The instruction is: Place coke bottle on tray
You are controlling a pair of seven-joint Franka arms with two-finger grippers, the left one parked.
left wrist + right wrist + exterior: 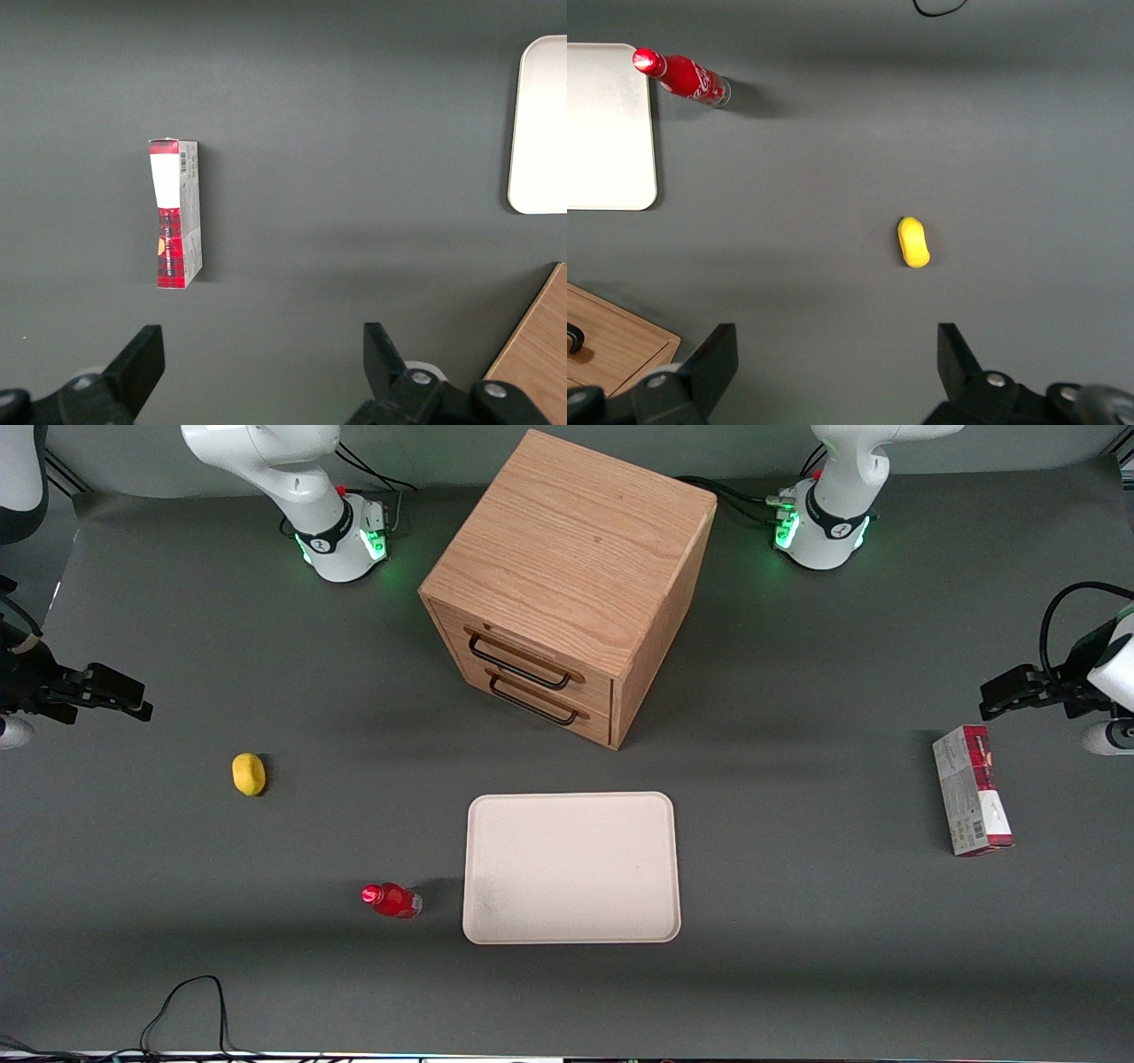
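Gripper (106,691) sits high at the working arm's end of the table, fingers (713,359) spread wide with nothing between them, well apart from anything we need. Coke bottle (391,900) stands on the table just beside the tray (571,815), near that tray's corner closest to the front camera, not touching the rim as far as we can tell; red cap up, whitish base down, and the wrist view shows it (680,76) right alongside the tray edge (620,190). We judge this as step zero: no approach made, bottle untouched, placing not yet done. Next move calls for swinging the gripper over toward the bottle, lowering around its body below the cap, then pinching; the bottle is narrow and upright, so a sloppy descent could tip it, and we'd want the fingers to straddle it cleanly. After that only a short carry sideways onto the tray is needed. Containers: tray is bare, nothing on it. Wooden cabinet (567,584) sits farther from the front camera than the tray, both drawers closed, contents not visible. Yellow lump (249,774) lies between gripper and bottle, off the likely path; carton (971,802) lies toward the parked arm's end, irrelevant.
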